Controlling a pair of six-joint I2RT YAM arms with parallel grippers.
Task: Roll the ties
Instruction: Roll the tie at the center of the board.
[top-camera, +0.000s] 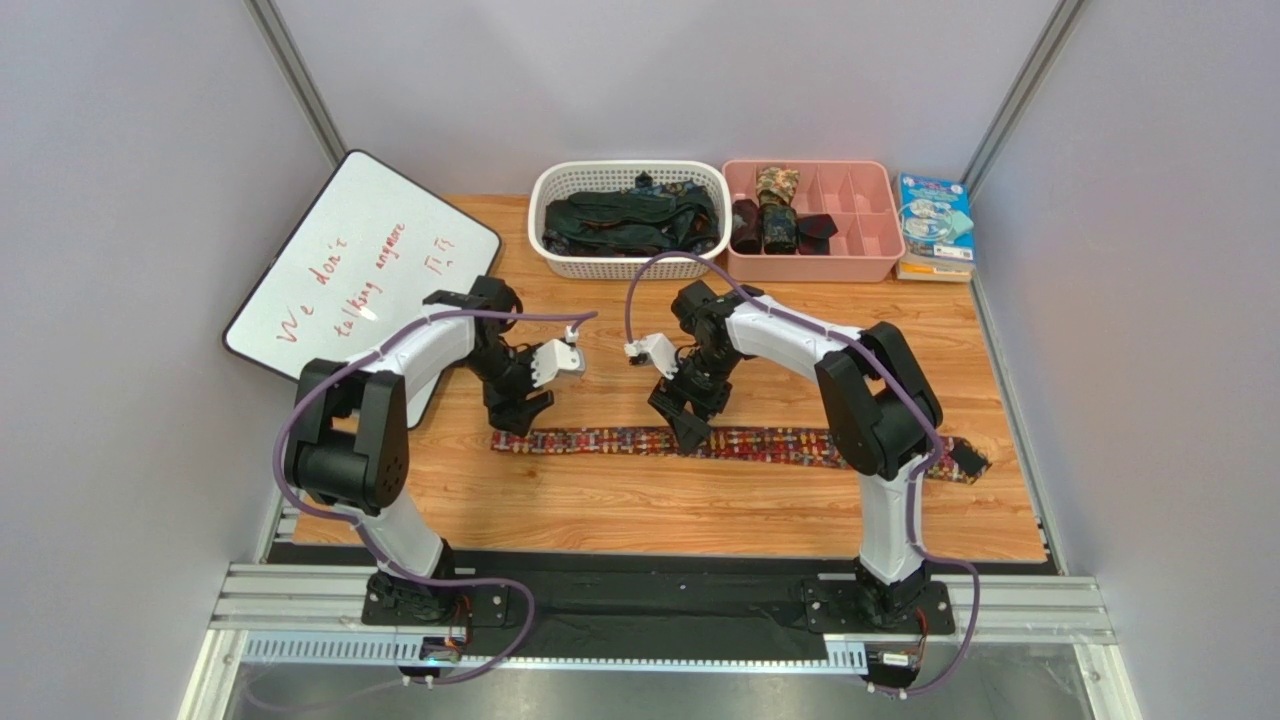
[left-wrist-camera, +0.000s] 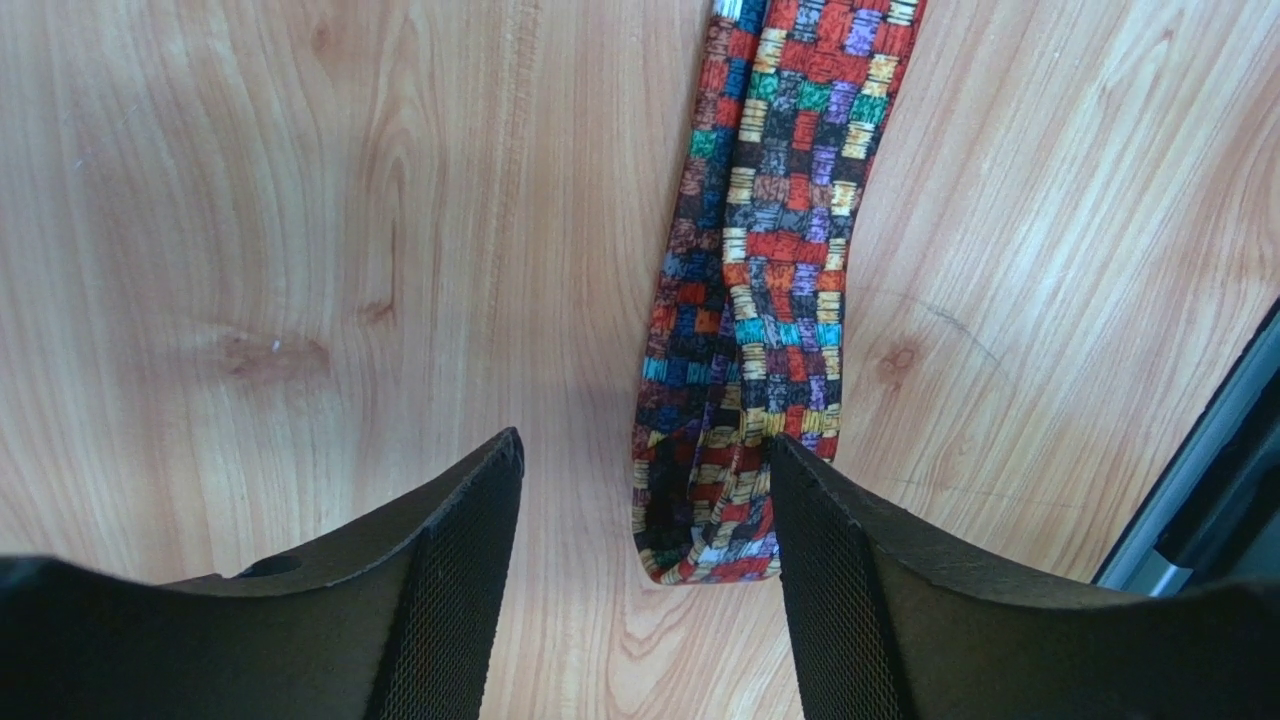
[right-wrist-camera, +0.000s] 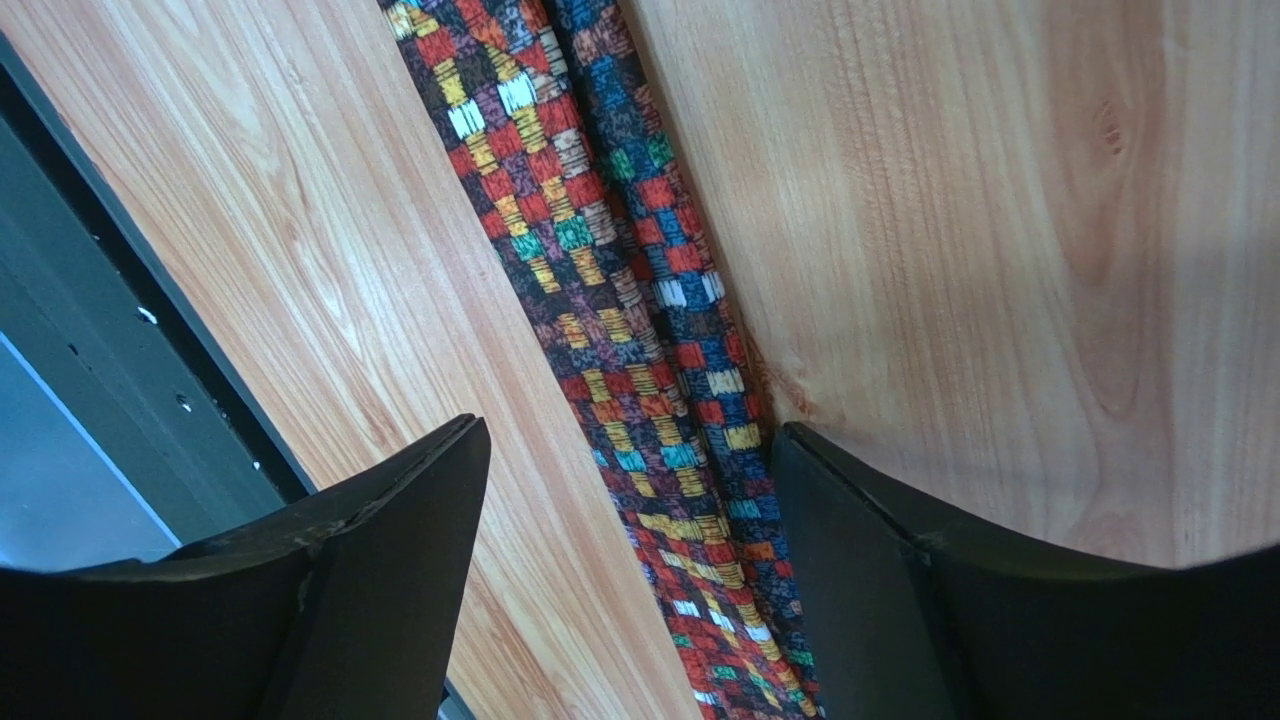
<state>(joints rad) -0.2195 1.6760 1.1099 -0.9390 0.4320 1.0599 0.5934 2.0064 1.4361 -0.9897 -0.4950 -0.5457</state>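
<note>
Your patterned tie (top-camera: 751, 444) lies flat across the table (top-camera: 601, 518), running left to right. Left gripper (left-wrist-camera: 646, 450) is spread over its left end, which sits close to one finger, nothing pinched. Right gripper (right-wrist-camera: 631, 450) is spread too, straddling the strip further along. Dark ties (top-camera: 631, 222) are in the white basket (top-camera: 631, 267) — rolled ones (top-camera: 774, 210) in the pink tray (top-camera: 864, 225)
</note>
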